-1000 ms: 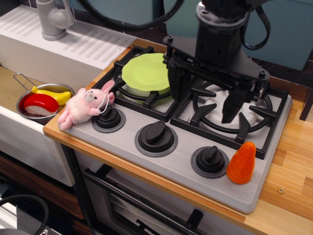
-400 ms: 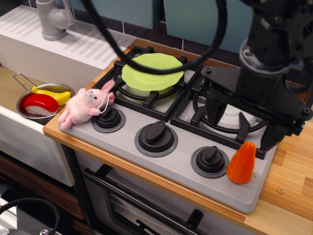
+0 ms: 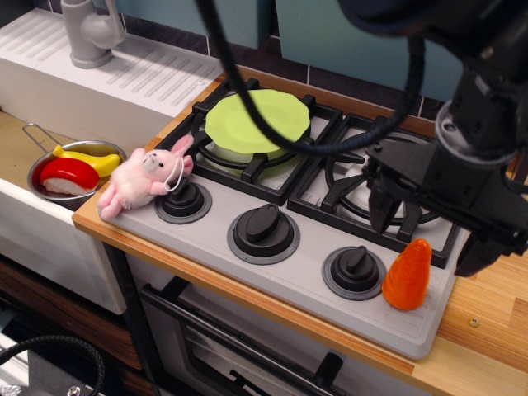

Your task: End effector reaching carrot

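Over the right side of the toy stove point(image 3: 313, 272), the black claw point(image 3: 427, 235) hangs with its two blocky fingers spread wide and pointing down, holding nothing. One finger point(image 3: 381, 208) stands above the grate of the right burner point(image 3: 363, 177); the other point(image 3: 477, 252) reaches past the stove's right edge, over the wooden desk point(image 3: 487, 322). Between them and a little toward the front, the orange carrot point(image 3: 408, 275) stands upright on the grey stove front, its rounded tip up, just beside the rightmost knob point(image 3: 355, 271). No finger touches it. Black cables point(image 3: 247, 91) loop from the arm across the upper part of the view. On the left burner lies a green plate point(image 3: 256, 120). A pink plush rabbit point(image 3: 142, 178) lies at the stove's left corner, against the left knob point(image 3: 183, 200). Farther left, a small metal pot point(image 3: 37, 169) holds red-and-yellow toy food point(image 3: 73, 168), near the grey faucet point(image 3: 91, 33).
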`<state>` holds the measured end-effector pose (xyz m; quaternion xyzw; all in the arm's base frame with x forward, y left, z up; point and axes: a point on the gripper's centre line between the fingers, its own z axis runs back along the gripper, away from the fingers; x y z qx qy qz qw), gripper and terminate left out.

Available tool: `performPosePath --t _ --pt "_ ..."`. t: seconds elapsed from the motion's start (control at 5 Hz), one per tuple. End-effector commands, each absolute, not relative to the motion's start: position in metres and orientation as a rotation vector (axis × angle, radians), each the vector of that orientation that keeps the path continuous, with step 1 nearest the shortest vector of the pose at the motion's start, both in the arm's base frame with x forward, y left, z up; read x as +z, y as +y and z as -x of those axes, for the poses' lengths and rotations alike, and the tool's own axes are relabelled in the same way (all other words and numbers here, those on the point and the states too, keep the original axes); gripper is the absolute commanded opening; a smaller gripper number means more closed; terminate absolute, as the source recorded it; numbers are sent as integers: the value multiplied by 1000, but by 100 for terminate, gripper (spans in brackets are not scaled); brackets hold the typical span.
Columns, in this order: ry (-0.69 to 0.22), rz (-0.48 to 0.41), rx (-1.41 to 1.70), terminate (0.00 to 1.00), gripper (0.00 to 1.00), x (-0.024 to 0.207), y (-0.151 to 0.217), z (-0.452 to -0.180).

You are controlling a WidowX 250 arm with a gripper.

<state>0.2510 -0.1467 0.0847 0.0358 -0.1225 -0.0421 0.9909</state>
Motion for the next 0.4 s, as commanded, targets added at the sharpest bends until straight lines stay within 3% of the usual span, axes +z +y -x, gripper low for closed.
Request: performPosePath --t 0.0,0.2 --pt "-321 -39 -79 0 100 77 -155 -258" --pt "-339 -43 -81 0 100 66 -154 -256"
